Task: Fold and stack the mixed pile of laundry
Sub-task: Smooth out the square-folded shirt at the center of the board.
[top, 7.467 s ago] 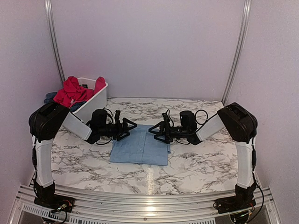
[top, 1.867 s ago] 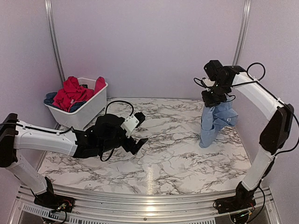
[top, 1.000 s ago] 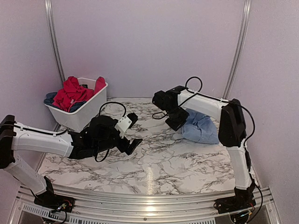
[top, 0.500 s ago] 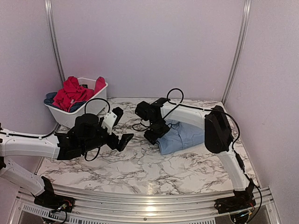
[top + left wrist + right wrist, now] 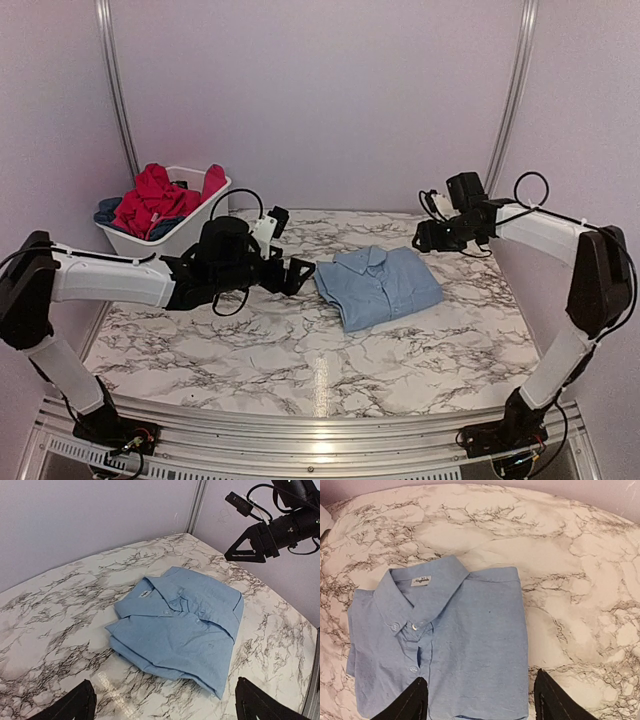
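Note:
A light blue shirt (image 5: 378, 285) lies folded flat on the marble table, collar toward the back; it also shows in the left wrist view (image 5: 180, 625) and the right wrist view (image 5: 445, 645). My left gripper (image 5: 293, 250) is open and empty, just left of the shirt, fingers spread wide (image 5: 165, 707). My right gripper (image 5: 428, 222) is open and empty, above the shirt's back right corner (image 5: 480, 705). Red garments (image 5: 155, 195) and a dark blue one (image 5: 105, 210) sit heaped in the white basket (image 5: 200, 225) at the back left.
The marble table (image 5: 330, 360) ends at a metal rail along the front. Purple walls close the back and sides. The right gripper (image 5: 250, 547) hangs in the air beyond the shirt in the left wrist view.
The right gripper has let go of the blue shirt, which now lies flat mid-table, and has drawn back up to the right. The left gripper has swung right, up to the shirt's left edge.

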Robot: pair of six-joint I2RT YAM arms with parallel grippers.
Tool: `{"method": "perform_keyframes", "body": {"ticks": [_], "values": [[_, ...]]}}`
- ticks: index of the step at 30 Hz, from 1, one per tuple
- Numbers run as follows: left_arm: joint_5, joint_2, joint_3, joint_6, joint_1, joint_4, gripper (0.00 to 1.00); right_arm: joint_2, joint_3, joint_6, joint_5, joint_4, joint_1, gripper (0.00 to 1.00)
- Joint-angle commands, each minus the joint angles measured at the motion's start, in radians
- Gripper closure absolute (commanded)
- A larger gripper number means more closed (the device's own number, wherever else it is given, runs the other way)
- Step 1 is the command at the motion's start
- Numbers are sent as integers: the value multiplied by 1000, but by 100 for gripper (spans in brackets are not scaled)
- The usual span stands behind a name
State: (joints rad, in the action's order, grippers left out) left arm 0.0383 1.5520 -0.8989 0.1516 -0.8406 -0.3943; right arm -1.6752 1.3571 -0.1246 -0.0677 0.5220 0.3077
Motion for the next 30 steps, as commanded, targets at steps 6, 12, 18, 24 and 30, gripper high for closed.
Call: {"method": "perform_keyframes", "body": {"ticks": [6, 12, 18, 24, 30], "values": [[-293, 451, -416, 169, -27, 26, 8, -85, -286, -31, -264, -258, -82, 57], [-415, 640, -552, 271, -33, 42, 17, -131, -357, -62, -324, -314, -9, 62], [-343, 656, -408, 299, 30, 101, 19, 7, -491, -92, -305, -305, 17, 58], [-319, 648, -328, 293, 87, 147, 20, 152, -568, -92, -254, -256, -35, 45], [-316, 537, -313, 255, 89, 149, 9, 279, -498, -115, -280, -216, -11, 35]]}}
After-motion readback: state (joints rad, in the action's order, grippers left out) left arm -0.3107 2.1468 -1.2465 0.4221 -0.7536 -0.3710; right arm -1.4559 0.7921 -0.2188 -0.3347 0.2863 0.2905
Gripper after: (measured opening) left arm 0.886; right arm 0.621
